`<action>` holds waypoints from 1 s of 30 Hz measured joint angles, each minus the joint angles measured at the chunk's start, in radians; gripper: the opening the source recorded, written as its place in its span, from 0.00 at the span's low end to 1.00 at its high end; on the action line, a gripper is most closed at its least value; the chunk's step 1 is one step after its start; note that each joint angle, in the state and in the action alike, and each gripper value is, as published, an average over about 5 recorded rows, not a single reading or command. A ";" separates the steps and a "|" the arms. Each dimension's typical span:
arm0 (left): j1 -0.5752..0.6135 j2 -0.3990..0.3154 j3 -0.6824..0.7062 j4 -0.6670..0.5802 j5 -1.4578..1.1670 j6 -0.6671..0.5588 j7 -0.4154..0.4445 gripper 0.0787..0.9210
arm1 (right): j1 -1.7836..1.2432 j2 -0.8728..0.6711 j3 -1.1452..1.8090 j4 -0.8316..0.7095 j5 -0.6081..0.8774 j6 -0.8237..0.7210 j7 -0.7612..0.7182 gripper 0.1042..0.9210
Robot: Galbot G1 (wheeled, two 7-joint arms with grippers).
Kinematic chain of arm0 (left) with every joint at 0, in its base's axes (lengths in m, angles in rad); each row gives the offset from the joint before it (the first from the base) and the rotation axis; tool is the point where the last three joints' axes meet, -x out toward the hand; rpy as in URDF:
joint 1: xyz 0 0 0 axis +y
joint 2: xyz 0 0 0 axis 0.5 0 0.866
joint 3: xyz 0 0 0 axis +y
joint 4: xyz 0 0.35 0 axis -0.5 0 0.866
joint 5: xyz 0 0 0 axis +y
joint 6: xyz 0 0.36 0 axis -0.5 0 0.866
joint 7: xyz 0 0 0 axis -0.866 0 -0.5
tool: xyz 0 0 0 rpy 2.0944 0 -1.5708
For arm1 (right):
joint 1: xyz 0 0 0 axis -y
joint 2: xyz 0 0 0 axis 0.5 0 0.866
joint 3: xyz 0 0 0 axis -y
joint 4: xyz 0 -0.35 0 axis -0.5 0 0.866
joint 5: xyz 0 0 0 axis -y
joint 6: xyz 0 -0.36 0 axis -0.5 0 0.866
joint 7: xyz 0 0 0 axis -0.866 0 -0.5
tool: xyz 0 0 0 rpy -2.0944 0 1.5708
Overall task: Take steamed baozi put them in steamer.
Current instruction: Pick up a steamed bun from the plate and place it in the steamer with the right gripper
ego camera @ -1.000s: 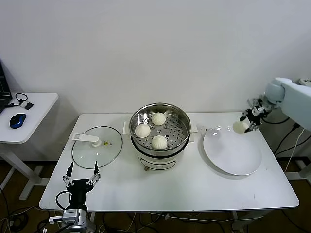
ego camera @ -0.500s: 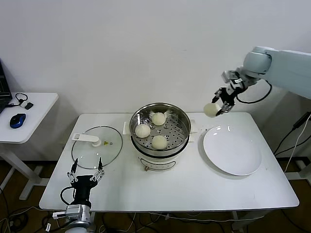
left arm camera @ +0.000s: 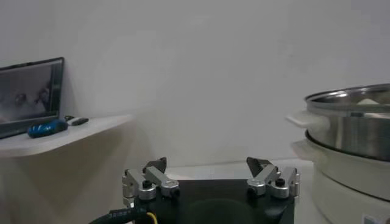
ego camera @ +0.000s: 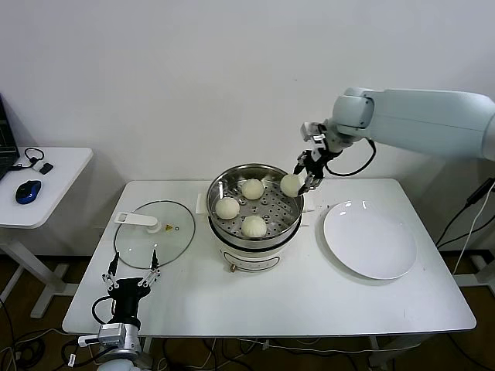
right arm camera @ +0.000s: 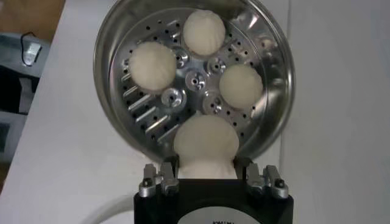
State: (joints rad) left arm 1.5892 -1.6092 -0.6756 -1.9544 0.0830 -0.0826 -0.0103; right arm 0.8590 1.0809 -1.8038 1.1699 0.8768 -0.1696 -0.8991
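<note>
A fourth steamed baozi (ego camera: 290, 185) hangs clamped between the fingers of the right gripper (ego camera: 305, 173) just above the right rim of the steamer (ego camera: 288, 232), which stands mid-table toward the back edge with three more buns (ego camera: 241, 206) resting on its perforated tray (right arm camera: 194, 79). To the steamer's right lies the white plate (ego camera: 370, 239), bare, and to its left the glass lid (ego camera: 154, 233) lies flat on the table (ego camera: 309, 301). The left gripper (ego camera: 131, 272) waits raised at the table's front left corner with its fingers spread apart, seemingly just off the edge, though that is hard to judge from here.
</note>
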 measured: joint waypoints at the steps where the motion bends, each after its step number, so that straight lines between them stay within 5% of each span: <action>1: -0.002 0.000 -0.002 0.002 -0.001 0.000 0.000 0.88 | -0.012 0.009 0.005 -0.005 0.002 -0.005 0.005 0.61; 21: -0.009 0.000 -0.018 0.014 -0.015 -0.002 0.001 0.88 | -0.153 0.087 0.053 -0.063 -0.002 -0.056 0.060 0.62; 30: -0.007 0.000 -0.023 0.001 -0.017 0.001 0.002 0.88 | -0.137 0.088 0.049 -0.048 0.025 -0.060 0.056 0.85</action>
State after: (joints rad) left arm 1.5817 -1.6091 -0.6988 -1.9532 0.0659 -0.0819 -0.0079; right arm 0.7223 1.1689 -1.7553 1.1222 0.9021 -0.2298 -0.8430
